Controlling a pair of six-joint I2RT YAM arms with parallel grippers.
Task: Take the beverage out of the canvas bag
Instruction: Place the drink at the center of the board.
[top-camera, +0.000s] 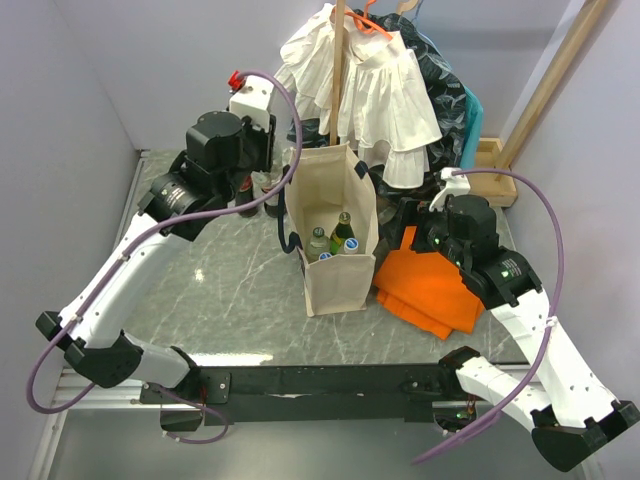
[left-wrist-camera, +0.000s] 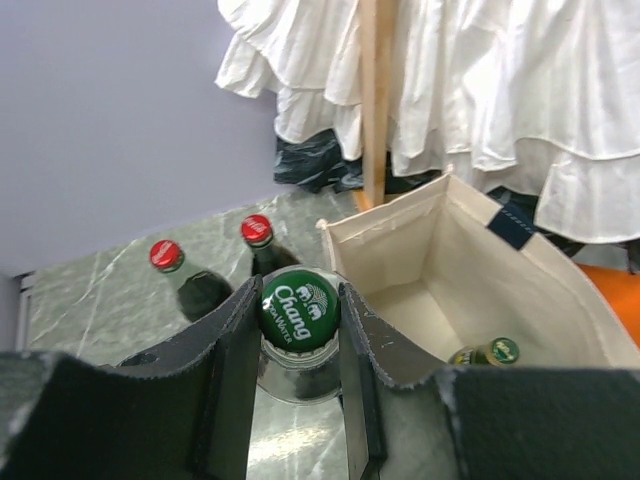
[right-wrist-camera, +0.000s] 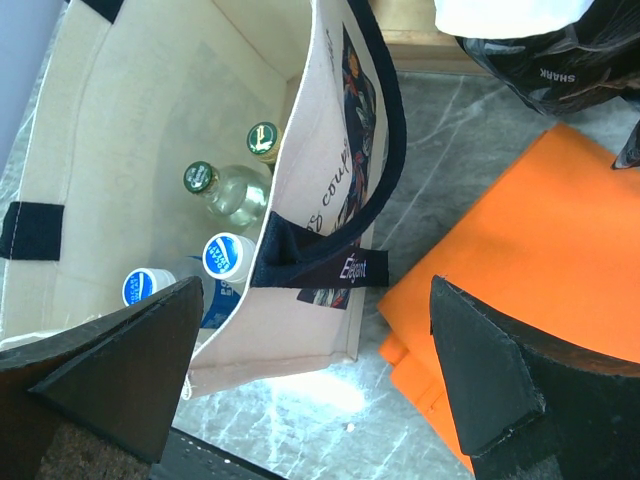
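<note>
Cream canvas bag (top-camera: 335, 270) is standing upright mid-worktop (top-camera: 220, 290) while the left tool (left-wrist-camera: 298, 300) is clamping a green-capped bottle (left-wrist-camera: 300, 312) by the neck, outside the bag and just left of its rim. Two red-capped bottles (left-wrist-camera: 166, 255) are standing just beyond it on the marble. The held bottle's base is clear of the worktop. The left arm is reaching forward from its base, elbow bent, wrist at the bag's rear-left corner. The right arm is angling in from the right, and the right tool (right-wrist-camera: 315, 290) is hanging wide open, holding nothing, over the bag's right wall and an orange cloth (top-camera: 435, 285). The held cap is reading "Chang"; a tag (right-wrist-camera: 355, 268) on the navy handle is reading "Elegant".
</note>
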